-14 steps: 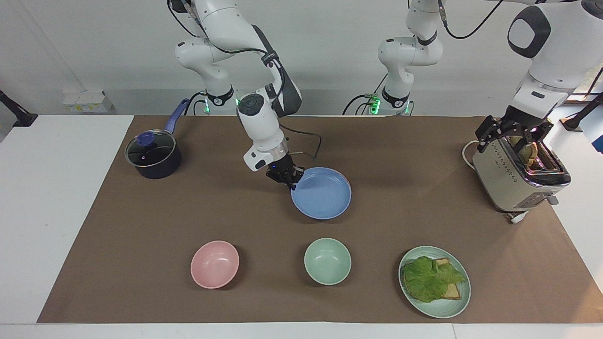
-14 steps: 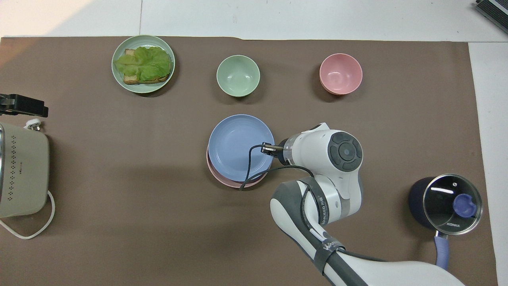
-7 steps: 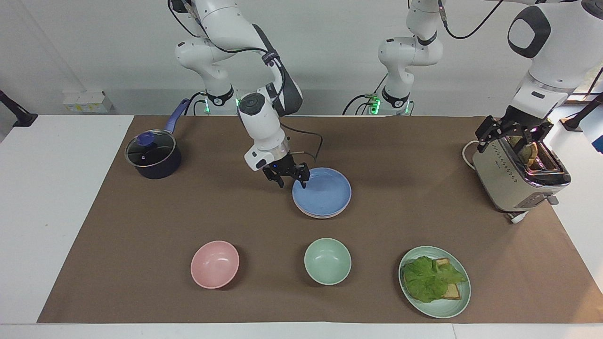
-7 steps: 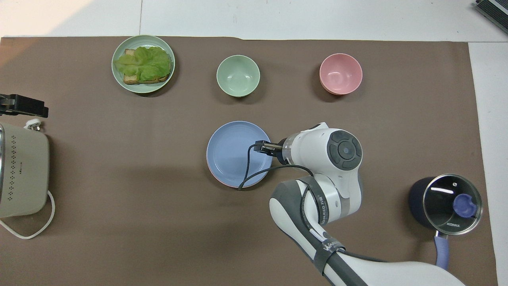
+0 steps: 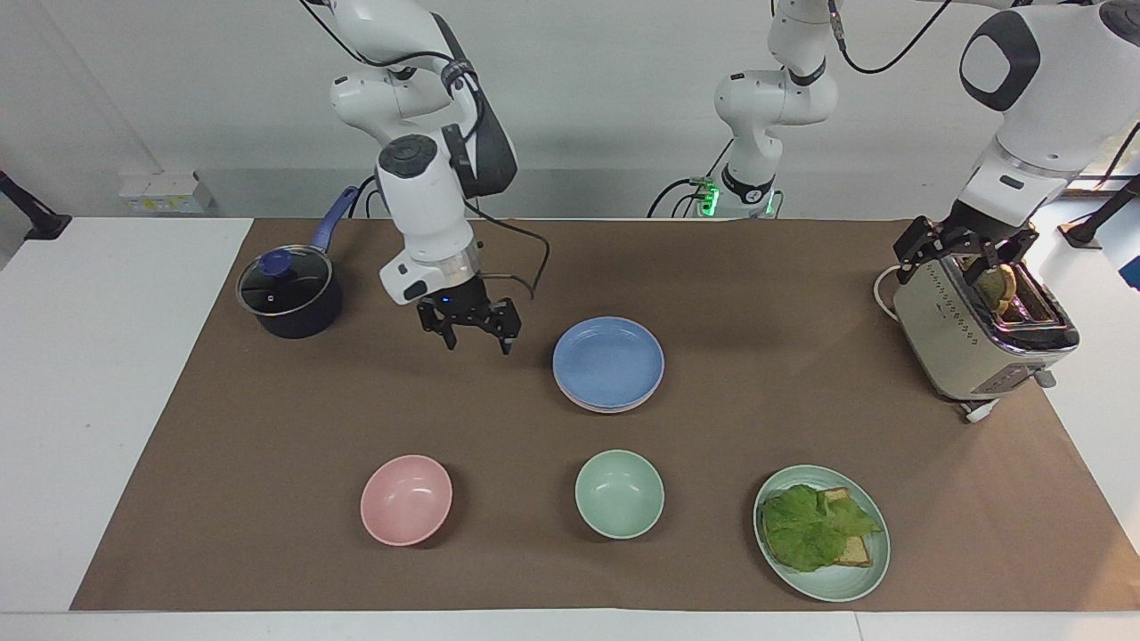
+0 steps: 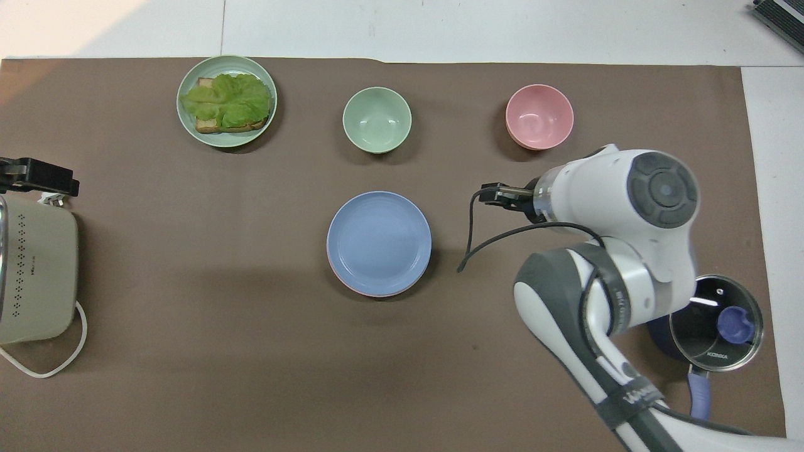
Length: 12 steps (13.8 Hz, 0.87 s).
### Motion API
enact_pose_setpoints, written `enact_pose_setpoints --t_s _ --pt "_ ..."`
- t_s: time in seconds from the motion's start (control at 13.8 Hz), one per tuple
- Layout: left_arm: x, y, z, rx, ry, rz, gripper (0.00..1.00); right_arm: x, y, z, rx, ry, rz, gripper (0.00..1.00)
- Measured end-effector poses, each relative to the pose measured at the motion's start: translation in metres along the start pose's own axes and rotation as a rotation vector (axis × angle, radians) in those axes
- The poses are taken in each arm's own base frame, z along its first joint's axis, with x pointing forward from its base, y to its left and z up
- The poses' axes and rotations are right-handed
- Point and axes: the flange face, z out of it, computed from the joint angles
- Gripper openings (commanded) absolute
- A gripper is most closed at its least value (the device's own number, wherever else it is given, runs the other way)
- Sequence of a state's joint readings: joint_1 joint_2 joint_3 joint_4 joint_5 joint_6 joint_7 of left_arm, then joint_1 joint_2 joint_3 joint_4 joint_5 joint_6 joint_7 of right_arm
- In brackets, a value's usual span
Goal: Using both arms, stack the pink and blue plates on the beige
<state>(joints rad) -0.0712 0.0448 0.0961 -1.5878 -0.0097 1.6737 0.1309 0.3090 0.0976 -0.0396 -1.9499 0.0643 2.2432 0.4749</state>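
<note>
Stacking looks done: round matte blue plate (image 5: 608,360) sits flush on the pink plate (image 5: 597,405), only its rim showing, mid-table, beige one hidden underneath if present; right tool (image 5: 472,326) hangs beside the stack, fingers apart, empty; left tool (image 5: 968,250) waits spread over the steel toaster (image 5: 980,343).

2 stacked plates (image 5: 608,363), 2 bowls (image 5: 406,499), 1 pot (image 5: 289,294), 1 toaster (image 5: 980,329), 2 pincers (image 5: 469,331)

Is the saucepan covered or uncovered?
Covered: a glass lid with a blue knob sits on the saucepan.
</note>
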Motion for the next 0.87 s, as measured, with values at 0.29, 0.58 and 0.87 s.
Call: enact_pose_setpoints --t_s 0.29,0.58,0.87 --pt "-0.003 0.000 0.000 -0.003 -0.020 0.000 1.00 0.028 0.072 -0.046 -0.028 0.027 0.055 1.00" --pt "-0.003 0.000 0.000 -0.003 -0.020 0.000 1.00 0.039 0.114 -0.126 -0.070 -0.037 0.085 1.00" --pt "-0.003 0.000 0.000 -0.003 -0.020 0.000 1.00 0.040 0.122 -0.195 -0.154 -0.054 0.047 1.00"
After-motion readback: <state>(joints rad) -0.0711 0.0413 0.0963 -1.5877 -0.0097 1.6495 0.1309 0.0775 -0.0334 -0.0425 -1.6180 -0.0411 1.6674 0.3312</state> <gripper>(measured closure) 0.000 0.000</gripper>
